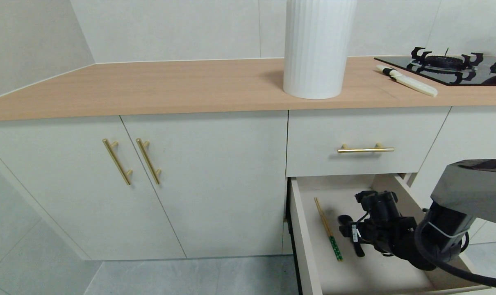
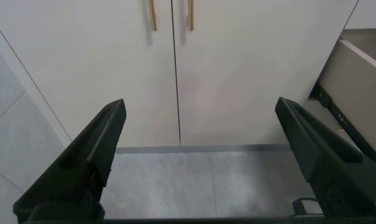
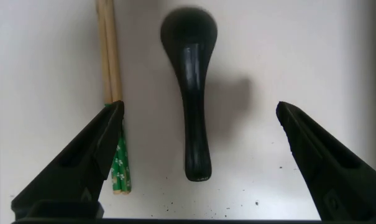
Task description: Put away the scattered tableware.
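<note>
A black spoon (image 3: 191,93) lies on the floor of the open drawer (image 1: 309,246), its bowl toward the drawer's back. Beside it lies a pair of wooden chopsticks (image 3: 113,93) with green patterned ends, also seen in the head view as chopsticks (image 1: 328,234). My right gripper (image 3: 200,162) hangs open just above the spoon's handle, one finger on each side, touching nothing. A white-bladed knife (image 1: 408,80) lies on the wooden counter near the stove. My left gripper (image 2: 200,162) is open and holds nothing, low down before the cabinet doors (image 2: 175,68).
A tall white ribbed cylinder (image 1: 315,49) stands on the counter (image 1: 170,88). A black gas hob (image 1: 449,67) is at the far right. A shut drawer with a brass handle (image 1: 365,150) sits over the open one. Grey floor tiles lie below the doors.
</note>
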